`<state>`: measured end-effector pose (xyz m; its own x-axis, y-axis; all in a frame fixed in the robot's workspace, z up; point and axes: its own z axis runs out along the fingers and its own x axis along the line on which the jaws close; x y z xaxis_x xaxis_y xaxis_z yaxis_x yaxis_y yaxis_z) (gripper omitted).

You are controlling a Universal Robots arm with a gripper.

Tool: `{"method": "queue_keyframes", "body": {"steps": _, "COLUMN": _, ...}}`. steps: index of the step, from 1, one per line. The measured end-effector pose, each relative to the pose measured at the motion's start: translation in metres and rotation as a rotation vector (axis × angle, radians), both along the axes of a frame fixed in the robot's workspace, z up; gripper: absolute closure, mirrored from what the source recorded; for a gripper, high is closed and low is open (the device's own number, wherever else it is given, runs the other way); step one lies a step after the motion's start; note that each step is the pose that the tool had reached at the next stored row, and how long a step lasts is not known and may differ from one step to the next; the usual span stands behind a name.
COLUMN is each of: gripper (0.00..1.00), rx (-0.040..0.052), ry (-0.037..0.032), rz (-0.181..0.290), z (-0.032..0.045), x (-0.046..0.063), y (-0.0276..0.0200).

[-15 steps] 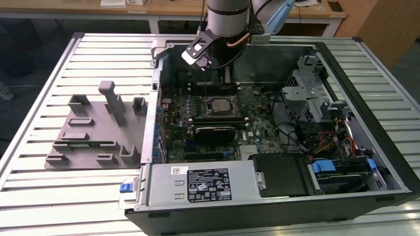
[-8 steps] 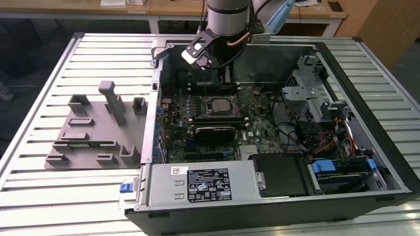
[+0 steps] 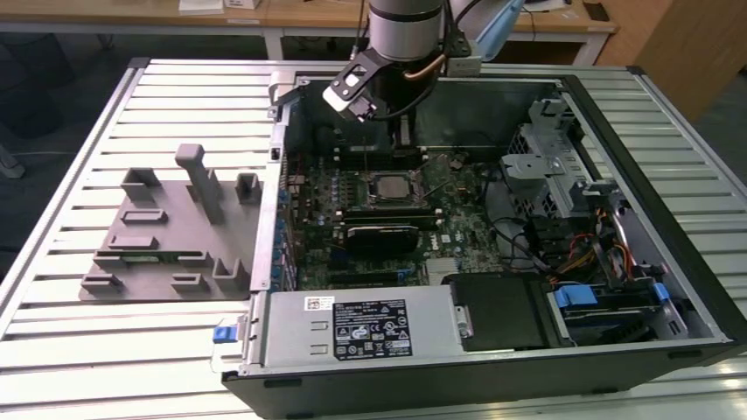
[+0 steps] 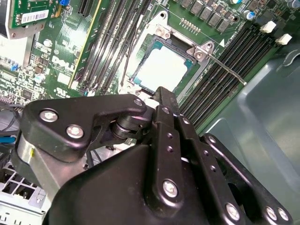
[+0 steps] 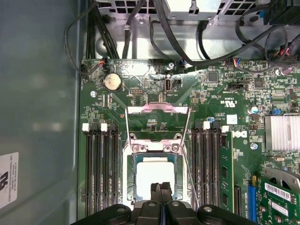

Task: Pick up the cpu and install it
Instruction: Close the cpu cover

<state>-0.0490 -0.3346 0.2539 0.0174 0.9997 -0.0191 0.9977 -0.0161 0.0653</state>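
1. Gripper (image 5: 161,186) fingers are pressed together with only a hairline between them, and they hold nothing. In both wrist views the black tips (image 4: 165,93) hang over one edge of the socket.
2. The cpu (image 5: 157,174) lies flat in its socket on the green motherboard (image 5: 225,101), silvery plate up. In the exterior view the cpu (image 3: 383,186) sits about mid-board, towards the far side of the case.
3. Whether the fingertips touch the cpu or hover just above it cannot be told.
4. The socket's metal load plate (image 5: 157,109) is swung open, clear of the chip. Its thin wire lever (image 4: 226,70) is unlatched and runs out beside the socket.
5. Black memory slots (image 5: 101,173) flank the socket on both sides.
6. A round coin cell (image 5: 112,82) sits on the board beyond the open load plate.
7. In the exterior view the arm (image 3: 405,26) comes down over the far part of the open computer case (image 3: 653,210), which lies on a slatted metal table (image 3: 70,175).
8. A green circuit card stands on the board just near of the socket.
9. A grey plastic holder tray (image 3: 164,236) rests on the table beside the case, at the exterior view's left.
10. The power supply (image 3: 350,328) fills the case's near corner.
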Motion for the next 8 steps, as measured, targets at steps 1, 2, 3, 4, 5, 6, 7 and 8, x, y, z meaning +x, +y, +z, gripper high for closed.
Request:
{"method": "queue_keyframes", "body": {"steps": 1, "gripper": 0.89, "rx": -0.0004, "ry": 0.0, "rz": 0.0, "z": 0.0005, "x": 0.0, "y": 0.0}}
{"method": "queue_keyframes", "body": {"steps": 2, "gripper": 0.89, "rx": -0.0008, "ry": 0.0, "rz": 0.0, "z": 0.001, "x": 0.0, "y": 0.0}}
{"method": "queue_keyframes", "body": {"steps": 3, "gripper": 0.89, "rx": -0.0011, "ry": 0.0, "rz": 0.0, "z": 0.0015, "x": 0.0, "y": 0.0}}
{"method": "queue_keyframes", "body": {"steps": 4, "gripper": 0.89, "rx": -0.0013, "ry": 0.0, "rz": 0.0, "z": 0.0021, "x": 0.0, "y": 0.0}}
{"method": "queue_keyframes", "body": {"steps": 5, "gripper": 0.89, "rx": -0.0014, "ry": 0.0, "rz": 0.0, "z": 0.0027, "x": 0.0, "y": 0.0}}
{"method": "queue_keyframes", "body": {"steps": 6, "gripper": 0.89, "rx": -0.0015, "ry": -0.0001, "rz": 0.0, "z": 0.0035, "x": 0.0, "y": 0.0}}
{"method": "queue_keyframes", "body": {"steps": 7, "gripper": 0.89, "rx": -0.0015, "ry": -0.0001, "rz": 0.0, "z": 0.0043, "x": 0.0, "y": 0.0}}
{"method": "queue_keyframes", "body": {"steps": 8, "gripper": 0.89, "rx": -0.0016, "ry": -0.0001, "rz": 0.0, "z": 0.0052, "x": 0.0, "y": 0.0}}
